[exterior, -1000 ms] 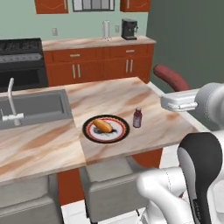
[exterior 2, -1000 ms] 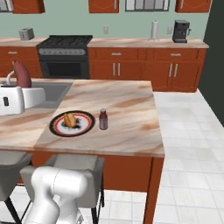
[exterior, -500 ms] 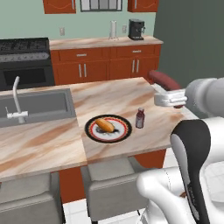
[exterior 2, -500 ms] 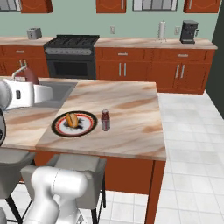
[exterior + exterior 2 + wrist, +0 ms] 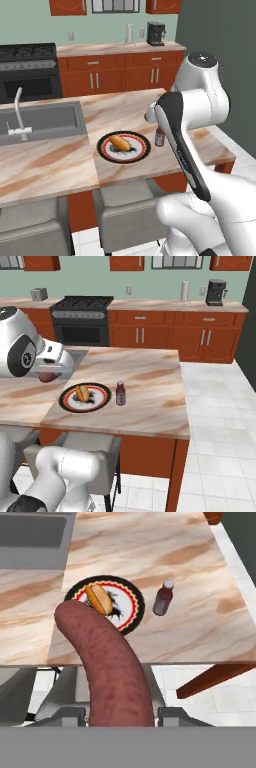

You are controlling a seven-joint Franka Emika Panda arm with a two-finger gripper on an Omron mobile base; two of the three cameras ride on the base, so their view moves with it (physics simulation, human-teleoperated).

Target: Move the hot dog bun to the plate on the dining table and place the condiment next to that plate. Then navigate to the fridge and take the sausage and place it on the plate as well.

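**Sausage held over the table, bun and bottle in place**

The long dining table [image 5: 150, 381], marbled beige-pink on a red-brown base, spans the kitchen, with a grey sink [image 5: 42, 122] and white tap [image 5: 20, 117] set into its far-left part as the left base camera sees it. Behind it a run of red-brown cabinets [image 5: 170, 336] lines the green wall, broken by a black stove [image 5: 82, 318]; a coffee maker [image 5: 216, 292], a paper-towel roll [image 5: 185, 292] and a toaster [image 5: 38, 294] stand on the counter. Two grey stools [image 5: 125, 205] are tucked under the table's near edge, below the plate.

The robot's white arm [image 5: 197, 100] bends across the left base view, covering a small part of the condiment [image 5: 120, 393] there. In the right base view the bottle stands upright just beside the plate [image 5: 100, 401], on its right, not touching.

The plate lies flat near the table's front edge with the bun [image 5: 82, 392] on its white centre.

The gripper [image 5: 120, 716] is clamped on the sausage [image 5: 107, 667], one finger on each side of its near end. In the hand view the link reaches out above the near edge of the table, its far tip overlapping the plate's rim and the bun. From the right base camera its dark end shows under the hand, above the table left of the plate.
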